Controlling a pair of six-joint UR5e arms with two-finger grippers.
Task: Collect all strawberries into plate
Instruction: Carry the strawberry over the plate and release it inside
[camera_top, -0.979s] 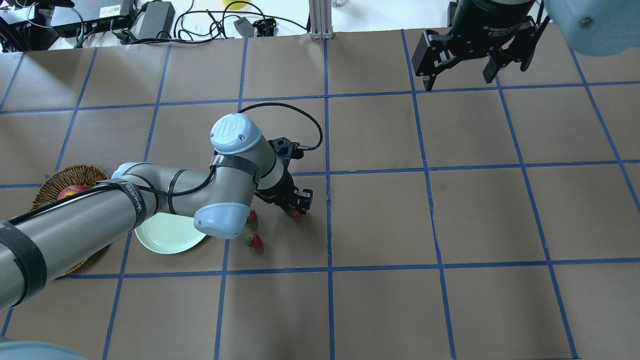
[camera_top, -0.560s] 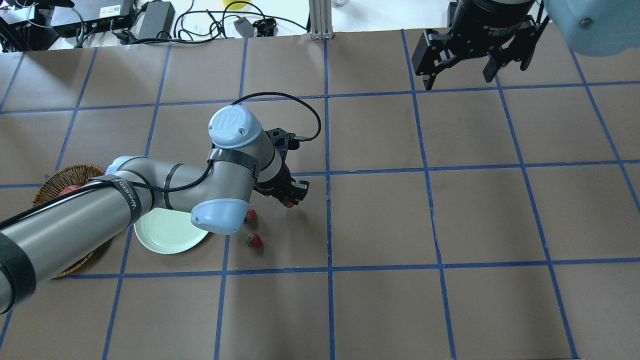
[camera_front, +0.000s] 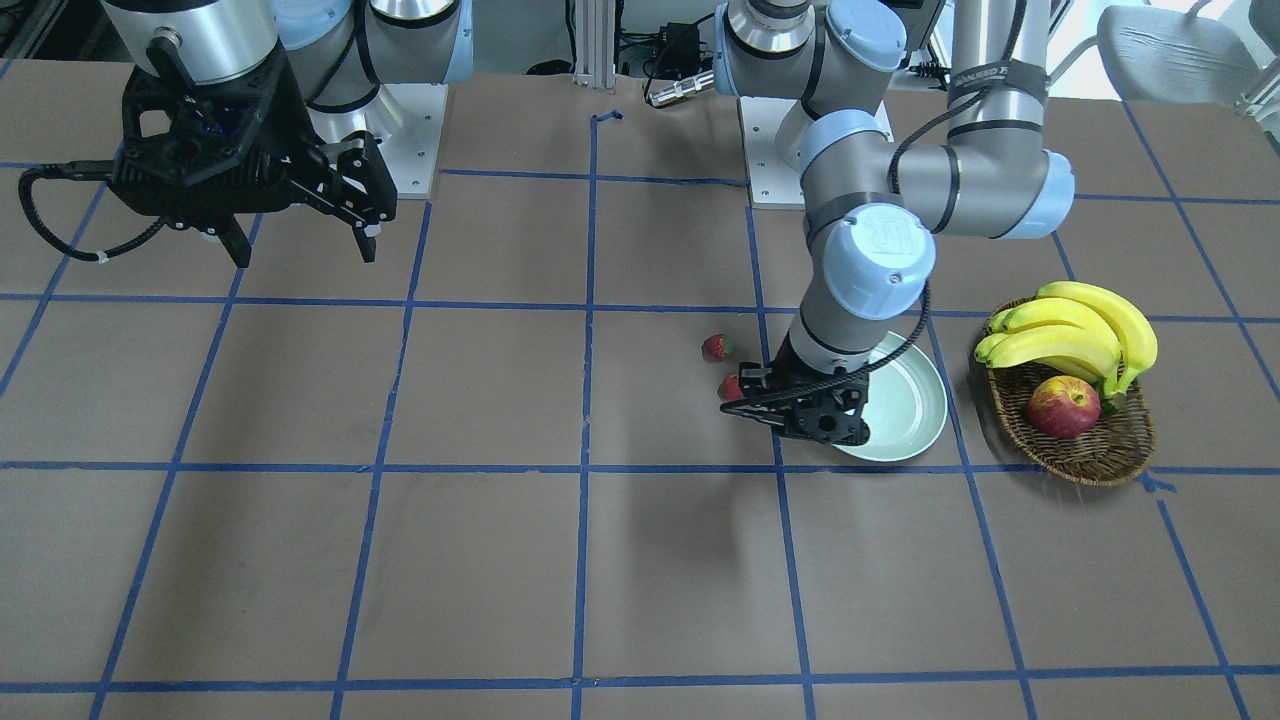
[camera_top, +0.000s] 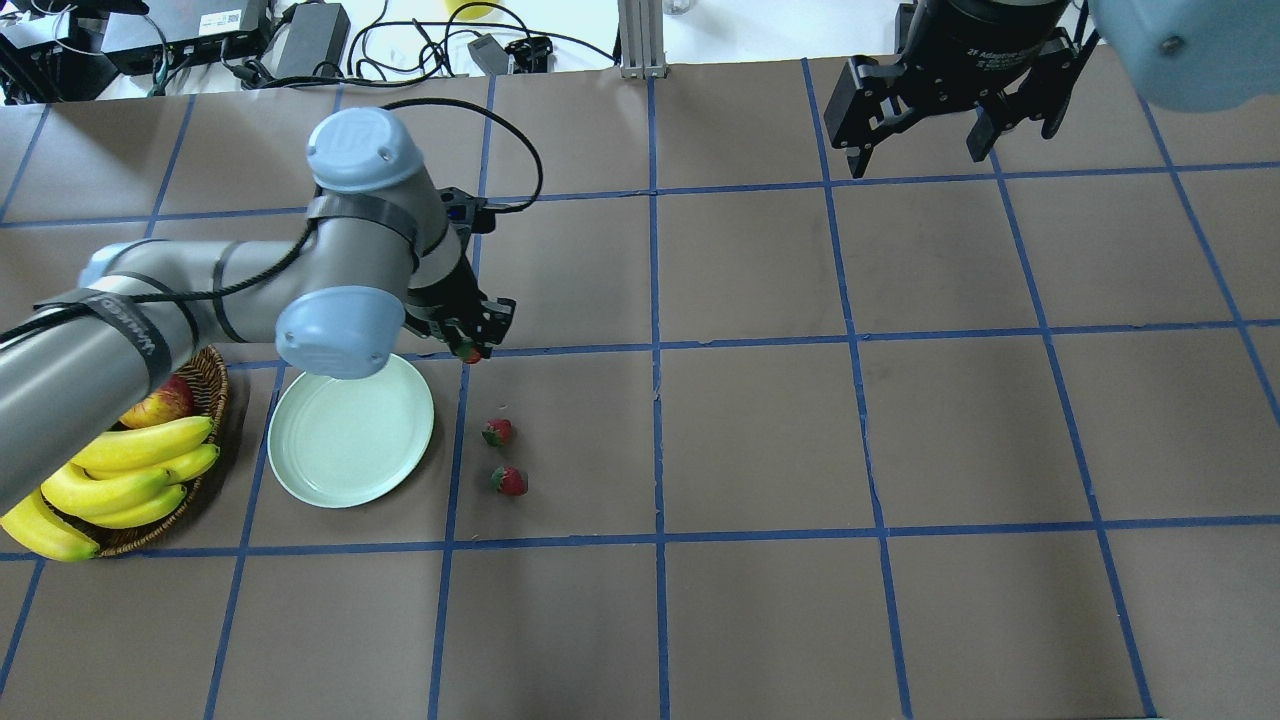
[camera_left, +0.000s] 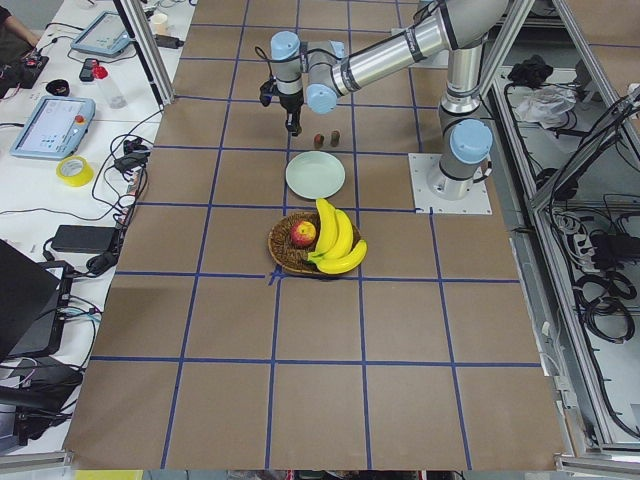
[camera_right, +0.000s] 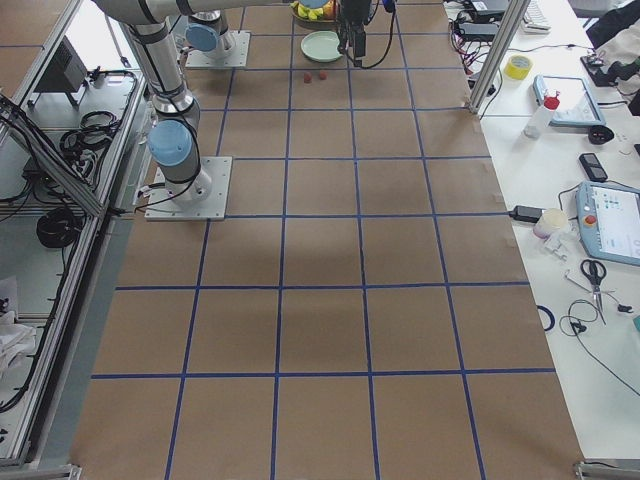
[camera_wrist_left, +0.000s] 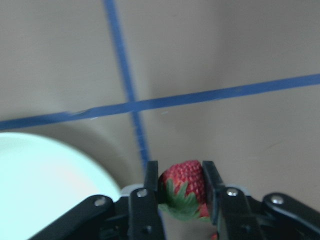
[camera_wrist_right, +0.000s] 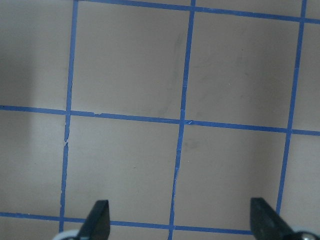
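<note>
Carefully, with the left claw clamped on one strawberry just outside the plate, carry it over the middle, lower, then release gently.

Brown tabletop gridded with blue tape carries a plate, a basket beside it, and two strawberries nearby.

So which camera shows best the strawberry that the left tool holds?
The left wrist view: the held strawberry sits clamped in the left tool, close and sharp. The overhead view shows only a red speck under the tool; the front view hides it; the side views are too small to tell.
</note>
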